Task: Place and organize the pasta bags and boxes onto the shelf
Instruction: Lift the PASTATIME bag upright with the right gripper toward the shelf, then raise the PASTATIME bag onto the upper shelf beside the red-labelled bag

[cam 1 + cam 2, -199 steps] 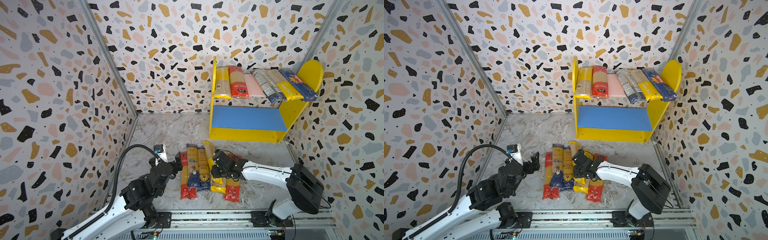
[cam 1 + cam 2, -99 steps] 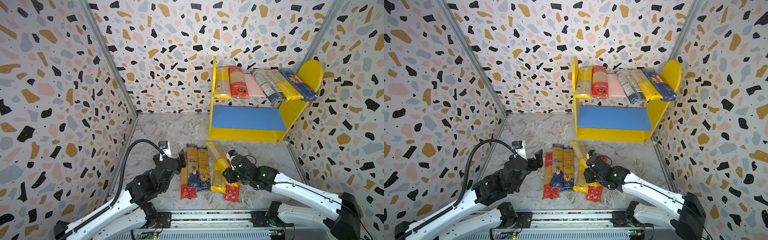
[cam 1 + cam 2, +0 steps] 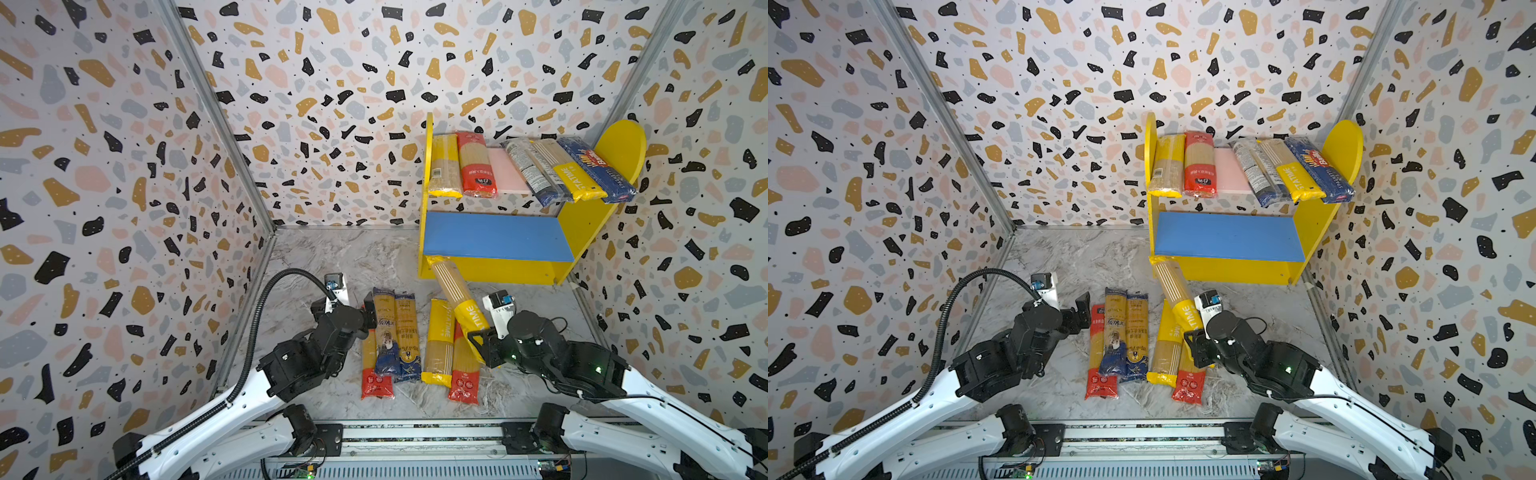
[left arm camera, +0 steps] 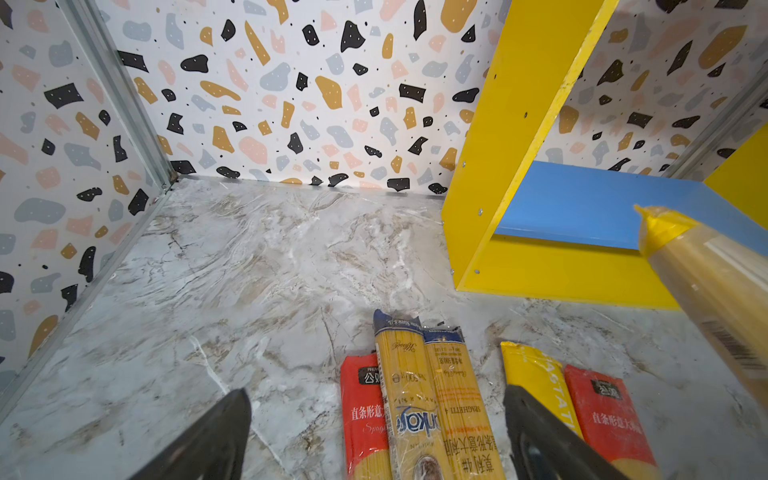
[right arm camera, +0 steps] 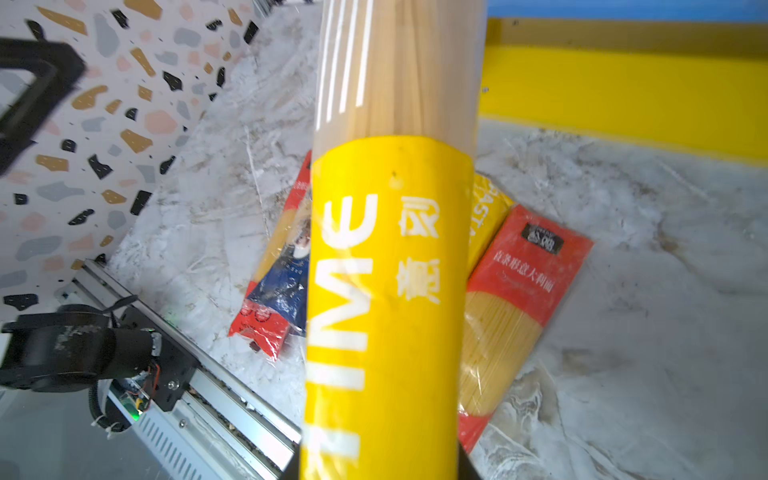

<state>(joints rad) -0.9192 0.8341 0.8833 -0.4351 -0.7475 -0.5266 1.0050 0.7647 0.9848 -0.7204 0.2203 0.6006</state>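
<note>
1. The right jaws are clamping shut on the yellow end of a yellow pack [image 3: 453, 293]. The pack is hanging tilted above the surface [image 3: 324, 257].
2. Its clear far end is pointing at the shelf [image 3: 582, 232] and sitting just by the front left corner of the blue board [image 3: 490, 239]. I cannot tell whether it is touching that corner.
3. I am judging the step in hand to be the carry, with one pack going from the surface to the shelf.
4. The next move is probably calling for a lift and a turn, so that the far end is clearing the board's edge and the pack is settling flat. It would then be lying front to back, like the five packs [image 3: 478, 170] lying on the pink board [image 3: 505, 172].
5. The blue board is carrying nothing, so it is looking like the easier target. The gap on the pink board is looking narrow.
6. The left jaws are standing wide open, gripping nothing and hovering just beside the row [image 3: 399, 340] of five packs waiting on the surface.
7. The surface is showing grey-white marbling. Terrazzo-patterned walls [image 3: 332, 104] are closing it in on three sides, and a metal rail [image 3: 415, 434] is running along the front, carrying both arms' bases.
</note>
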